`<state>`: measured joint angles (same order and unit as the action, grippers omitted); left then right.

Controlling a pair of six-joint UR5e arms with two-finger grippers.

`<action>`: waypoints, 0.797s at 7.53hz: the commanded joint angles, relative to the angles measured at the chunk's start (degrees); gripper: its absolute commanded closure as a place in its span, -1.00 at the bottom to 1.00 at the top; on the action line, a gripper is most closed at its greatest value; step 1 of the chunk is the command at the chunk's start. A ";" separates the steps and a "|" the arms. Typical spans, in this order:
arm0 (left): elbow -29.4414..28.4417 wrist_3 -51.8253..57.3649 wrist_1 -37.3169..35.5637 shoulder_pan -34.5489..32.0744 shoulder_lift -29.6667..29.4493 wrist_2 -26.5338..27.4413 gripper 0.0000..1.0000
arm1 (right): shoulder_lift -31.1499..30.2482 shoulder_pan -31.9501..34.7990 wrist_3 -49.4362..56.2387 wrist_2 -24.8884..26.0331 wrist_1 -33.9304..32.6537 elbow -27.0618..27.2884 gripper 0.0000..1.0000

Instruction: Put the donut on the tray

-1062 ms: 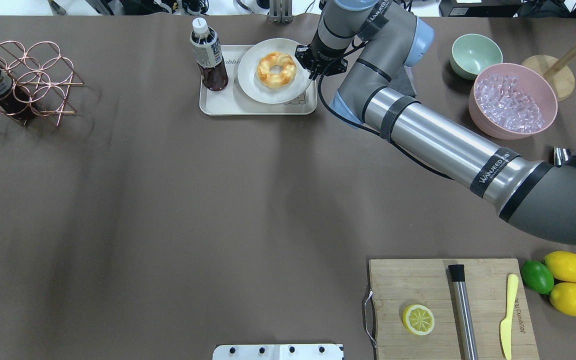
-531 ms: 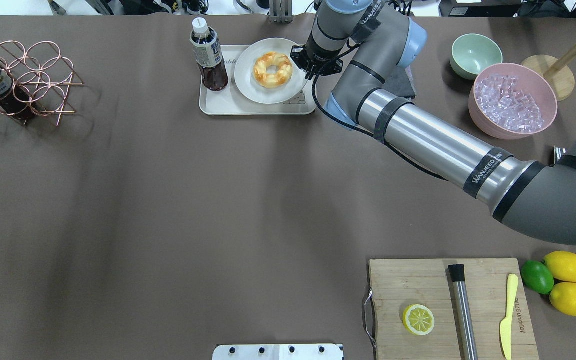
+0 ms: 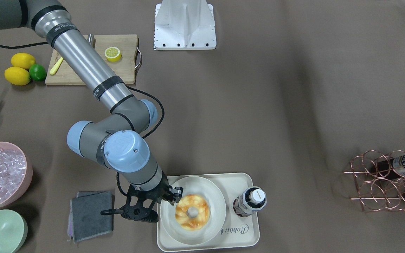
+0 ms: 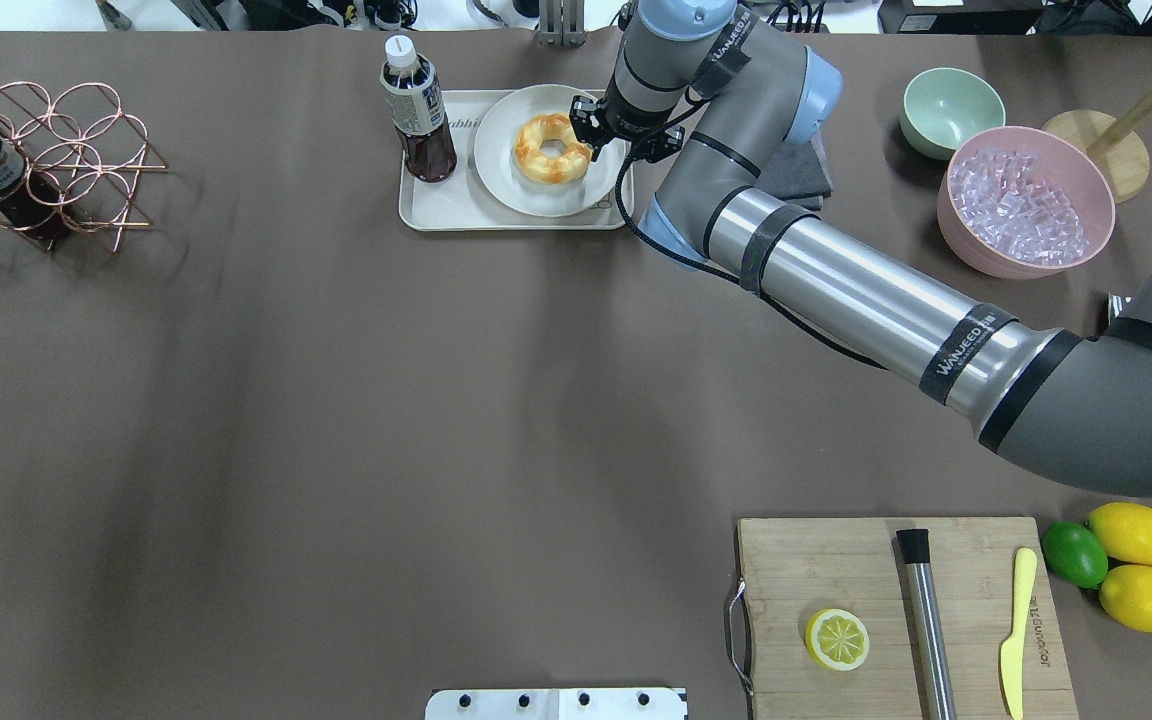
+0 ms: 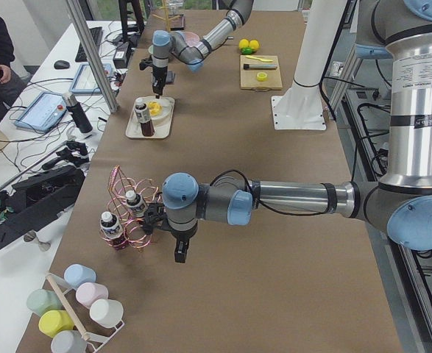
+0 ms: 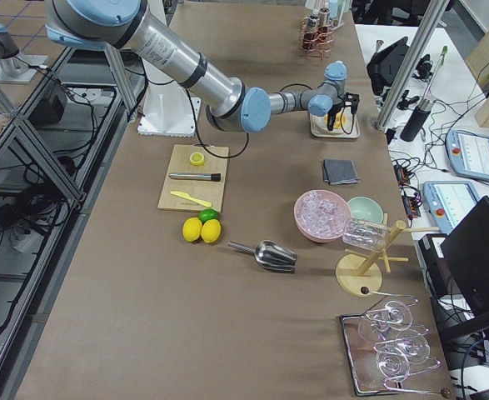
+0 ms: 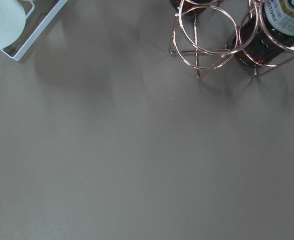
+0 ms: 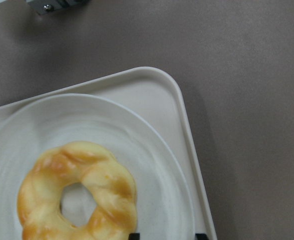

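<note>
The donut [image 4: 551, 148] lies on a round white plate [image 4: 536, 195], which stands on the cream tray [image 4: 436, 212] at the far side of the table. It also shows in the front view [image 3: 192, 212] and the right wrist view [image 8: 76, 192]. My right gripper [image 4: 586, 125] hangs over the plate's right rim, close beside the donut and not holding it. In the right wrist view its jaws [image 8: 168, 235] are apart, one tip inside the plate rim and one outside. My left gripper [image 5: 180, 254] shows only in the left side view, so I cannot tell its state.
A dark drink bottle [image 4: 416, 110] stands on the tray's left end. A copper wire rack [image 4: 46, 160] with a bottle is at the far left. A grey cloth [image 3: 90, 214], a green bowl [image 4: 951, 110] and a pink bowl of ice [image 4: 1026, 200] lie to the right.
My right gripper has moved slightly further left over the plate's right rim, next to the donut. The plate shifted slightly on the tray.
</note>
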<state>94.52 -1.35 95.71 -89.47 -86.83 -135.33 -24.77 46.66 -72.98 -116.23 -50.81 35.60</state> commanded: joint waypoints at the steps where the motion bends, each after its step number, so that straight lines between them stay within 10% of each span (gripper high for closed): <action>1: 0.05 0.03 0.00 0.00 0.08 0.07 -0.98 | -0.88 1.93 0.82 -1.71 -1.73 2.44 -0.11; 6: 0.14 0.03 0.00 0.00 0.52 -0.02 -0.98 | -22.02 8.87 7.94 -8.56 -27.66 41.60 -0.28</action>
<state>94.58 -1.32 95.71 -89.47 -86.54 -135.35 -38.08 52.26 -66.22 -121.92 -73.37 65.45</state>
